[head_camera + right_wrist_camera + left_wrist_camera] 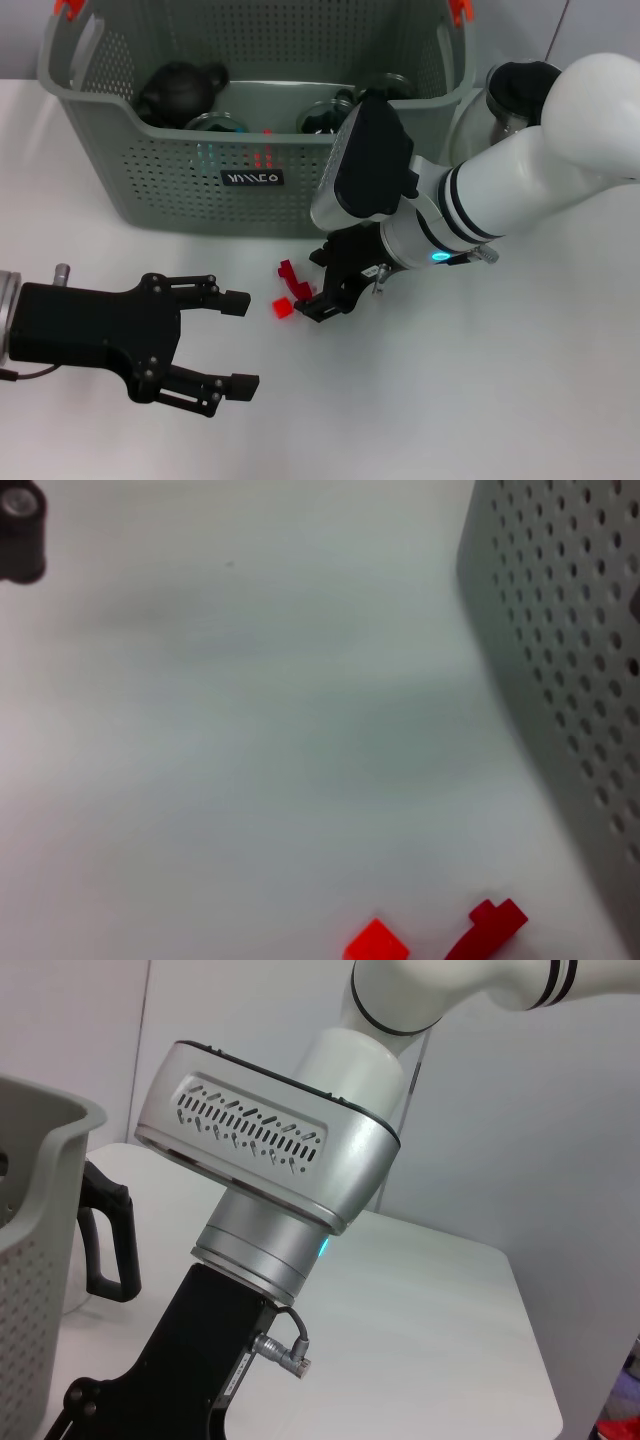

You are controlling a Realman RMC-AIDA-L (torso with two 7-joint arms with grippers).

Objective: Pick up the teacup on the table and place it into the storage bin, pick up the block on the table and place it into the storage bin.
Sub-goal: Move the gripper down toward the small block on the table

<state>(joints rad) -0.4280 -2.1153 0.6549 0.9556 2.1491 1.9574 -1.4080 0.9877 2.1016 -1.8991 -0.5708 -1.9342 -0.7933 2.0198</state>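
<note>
fingers (232,298) of the left gripper (238,340) stand wide apart over bare white table (520,400), low at the robot's left with nothing between them. storage bin (150,190), the largest thing, sits at the far side of the table; dark teaware lies inside it, though which piece is the teacup cannot be told. its front wall carries a small black label (253,178) with white lettering too small to read. right arm reaches in from the right, wrist bent down, its black right gripper (325,295) low over the table just in front of the bin; its fingers are apart. just beside it lie a small bright red block (283,307) and a darker red piece (290,273), close together, near the bin.
</note>
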